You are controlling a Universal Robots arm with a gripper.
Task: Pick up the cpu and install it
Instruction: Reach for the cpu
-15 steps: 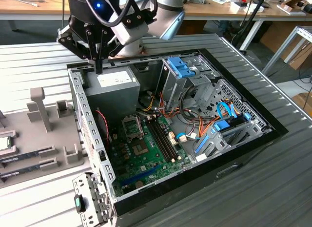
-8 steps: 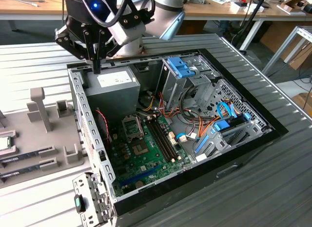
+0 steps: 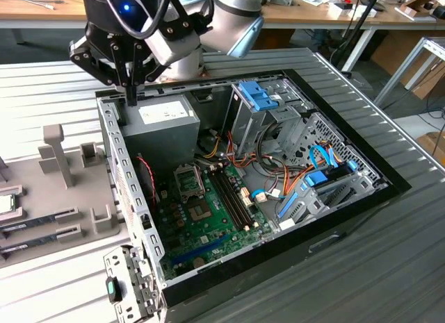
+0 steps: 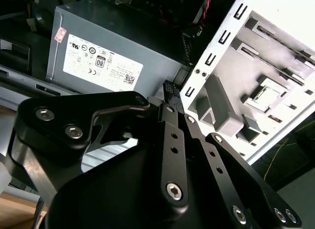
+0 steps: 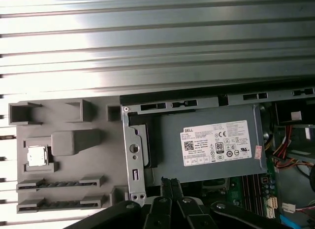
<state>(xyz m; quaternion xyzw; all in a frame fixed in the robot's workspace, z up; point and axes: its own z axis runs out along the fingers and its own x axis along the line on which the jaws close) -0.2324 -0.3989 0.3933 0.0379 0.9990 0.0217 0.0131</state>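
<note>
arm [image 3: 233,21]: bent over, wrist pointing straight down | fingers [image 4: 170,121]: pressed together, tips meeting, empty

A robotics lab: opened computer case [image 3: 127,167], cluttered workbenches [image 3: 295,16] behind

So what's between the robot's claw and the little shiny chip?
In the first wrist view, the case's metal side wall and a raised block of the grey tray lie between the gripper and the cpu.
</note>
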